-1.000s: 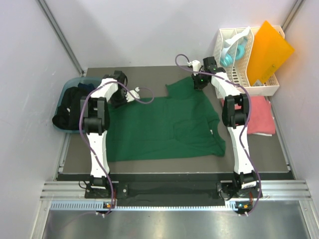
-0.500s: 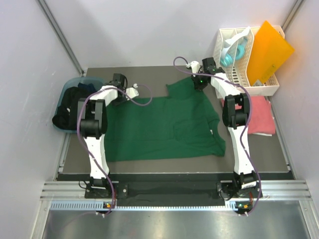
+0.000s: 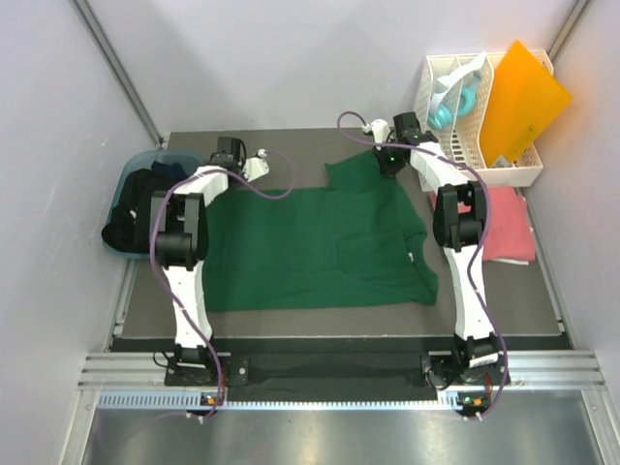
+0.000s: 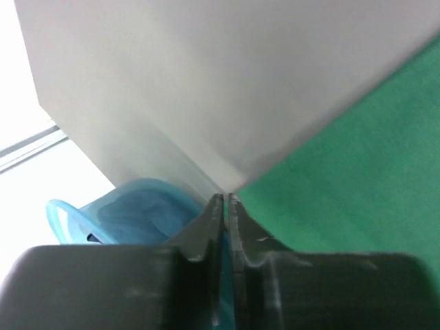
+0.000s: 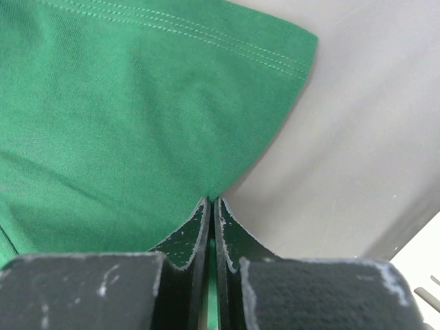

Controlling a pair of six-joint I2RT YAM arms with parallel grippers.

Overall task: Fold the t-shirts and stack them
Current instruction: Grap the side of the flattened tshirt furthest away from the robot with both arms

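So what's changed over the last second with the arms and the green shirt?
The left gripper has drawn back from the green t-shirt's far-left corner toward the far edge of the table. It is shut, with nothing visibly held. The right gripper stays clamped on the far sleeve. The shirt, the coral t-shirt and the dark clothes in the blue bin haven't moved.

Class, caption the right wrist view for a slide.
Right gripper pinches the green t-shirt at its sleeve, grey table beyond.
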